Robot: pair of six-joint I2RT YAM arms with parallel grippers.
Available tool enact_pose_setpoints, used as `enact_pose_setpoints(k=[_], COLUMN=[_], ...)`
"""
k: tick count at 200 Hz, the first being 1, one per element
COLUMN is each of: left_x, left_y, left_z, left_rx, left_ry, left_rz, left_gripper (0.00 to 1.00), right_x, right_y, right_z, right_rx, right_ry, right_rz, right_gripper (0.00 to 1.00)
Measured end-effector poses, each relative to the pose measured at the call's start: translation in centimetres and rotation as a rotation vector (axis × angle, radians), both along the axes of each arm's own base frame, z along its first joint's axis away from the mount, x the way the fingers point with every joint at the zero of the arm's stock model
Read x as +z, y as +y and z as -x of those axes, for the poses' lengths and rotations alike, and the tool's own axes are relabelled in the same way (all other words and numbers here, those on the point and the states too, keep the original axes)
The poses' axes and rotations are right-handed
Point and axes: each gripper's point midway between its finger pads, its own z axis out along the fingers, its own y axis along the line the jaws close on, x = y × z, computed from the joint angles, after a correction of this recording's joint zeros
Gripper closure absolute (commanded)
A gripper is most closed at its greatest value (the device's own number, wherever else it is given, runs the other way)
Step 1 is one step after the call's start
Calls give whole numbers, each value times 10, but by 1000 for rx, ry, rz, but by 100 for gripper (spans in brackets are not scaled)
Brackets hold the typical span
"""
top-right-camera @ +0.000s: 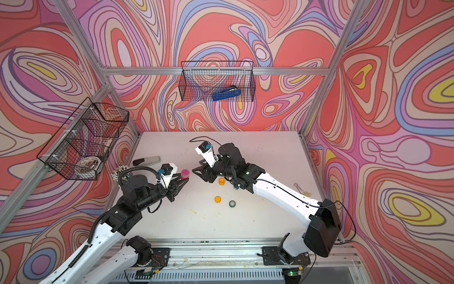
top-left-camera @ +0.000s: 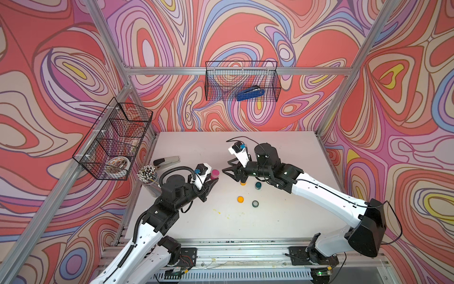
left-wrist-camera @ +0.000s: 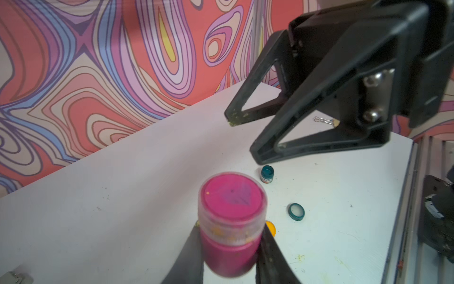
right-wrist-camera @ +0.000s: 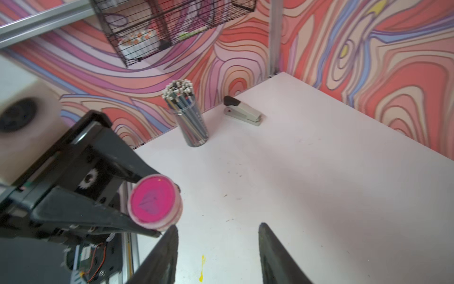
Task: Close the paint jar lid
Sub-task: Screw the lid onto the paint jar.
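The left claw point(left-wrist-camera: 231, 236) is pinching the pink jar point(left-wrist-camera: 229, 248) by its body. One finger is pressing on each side just under the lid point(left-wrist-camera: 232, 196). The jar is sitting right at the fingertips, with its body between them and only the lid sticking out above them. It seems to be hanging clear of the table point(left-wrist-camera: 122, 209) rather than standing on it. The lid is sitting on the jar's mouth, its cloudy rim covering the neck. Whether it is screwed tight cannot be told.

The right claw point(right-wrist-camera: 217, 236) is spread and is gripping nothing. Only bare table is showing between its fingers. In the right wrist view the jar is lying outside that gap, beside one fingertip, with the lid's flat pink top facing the camera. In both top views the two claws are pointing at each other over the middle of the table. The jar is showing at the left claw's tip, and a narrow strip of table is separating it from the right claw's nearest fingertip.

An orange jar point(top-left-camera: 242, 183) and a teal jar point(top-left-camera: 258, 185) are standing under the right arm. An orange lid point(top-left-camera: 240, 199) and a teal lid point(top-left-camera: 255, 203) are lying loose nearer the front edge. A pencil cup point(top-left-camera: 148, 175) and a stapler point(top-left-camera: 167, 161) are sitting along the left side.
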Motion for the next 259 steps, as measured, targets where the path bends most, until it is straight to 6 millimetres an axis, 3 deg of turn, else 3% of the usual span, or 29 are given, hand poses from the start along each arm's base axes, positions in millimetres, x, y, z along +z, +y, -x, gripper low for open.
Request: enact_pose_setpoints(k=[26, 97, 201, 259], left_x=[-3, -8, -8, -8], left_y=[-6, -10, -10, -10], left_z=[7, 10, 11, 10], left_rx=[-50, -81, -82, -77], left_ry=[17, 33, 32, 32], left_rz=[8, 9, 10, 8], left_gripper=[72, 72, 72, 72], right_x=[8, 6, -3, -3], right_y=[12, 19, 20, 21], right_z=[10, 26, 30, 32], right_rx=[108, 221, 247, 257], right_ry=[-9, 11, 42, 48], right_rz=[-29, -45, -30, -32], right_gripper=[49, 51, 53, 62])
